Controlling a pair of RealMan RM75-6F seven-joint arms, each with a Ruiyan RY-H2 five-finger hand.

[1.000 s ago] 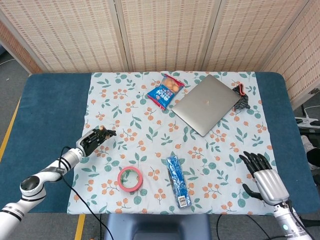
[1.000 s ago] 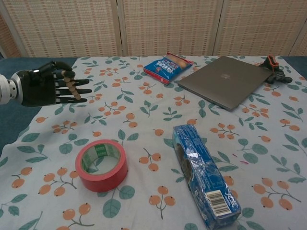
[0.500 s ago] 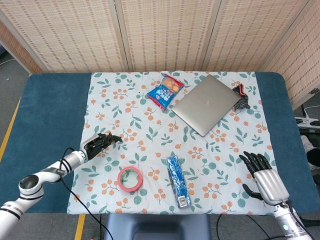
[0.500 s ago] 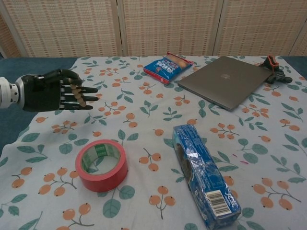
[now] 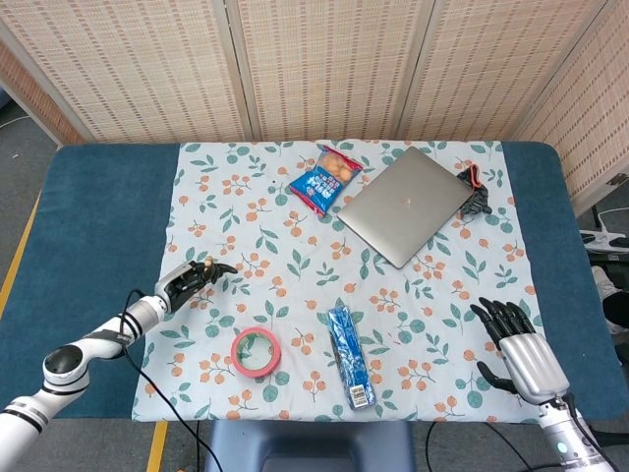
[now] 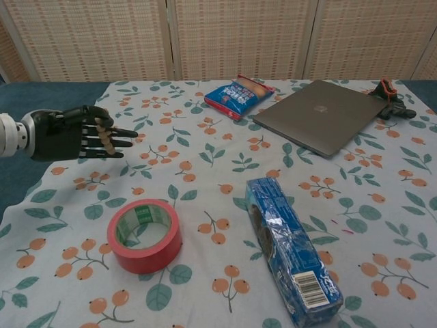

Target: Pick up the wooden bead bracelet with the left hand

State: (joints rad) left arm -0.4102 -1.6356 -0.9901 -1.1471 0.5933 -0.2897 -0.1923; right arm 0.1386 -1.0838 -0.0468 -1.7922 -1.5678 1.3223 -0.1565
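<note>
My left hand (image 6: 72, 133) hovers above the left side of the floral cloth, holding the wooden bead bracelet (image 6: 104, 134), whose tan beads hang between its dark fingers. In the head view the same left hand (image 5: 189, 280) shows with the bracelet (image 5: 207, 264) at its fingertips, lifted off the cloth. My right hand (image 5: 521, 351) hovers open above the table's near right corner, fingers spread, holding nothing; the chest view does not show it.
A red tape roll (image 6: 144, 235) lies just near of the left hand. A blue biscuit pack (image 6: 292, 253) sits in the near middle. Further back are a blue snack bag (image 6: 239, 96), a closed laptop (image 6: 321, 115) and a small dark clamp (image 6: 391, 104).
The left hand has shifted slightly on the left side of the cloth, still holding the bracelet off the surface. The right hand has stayed where it was.
</note>
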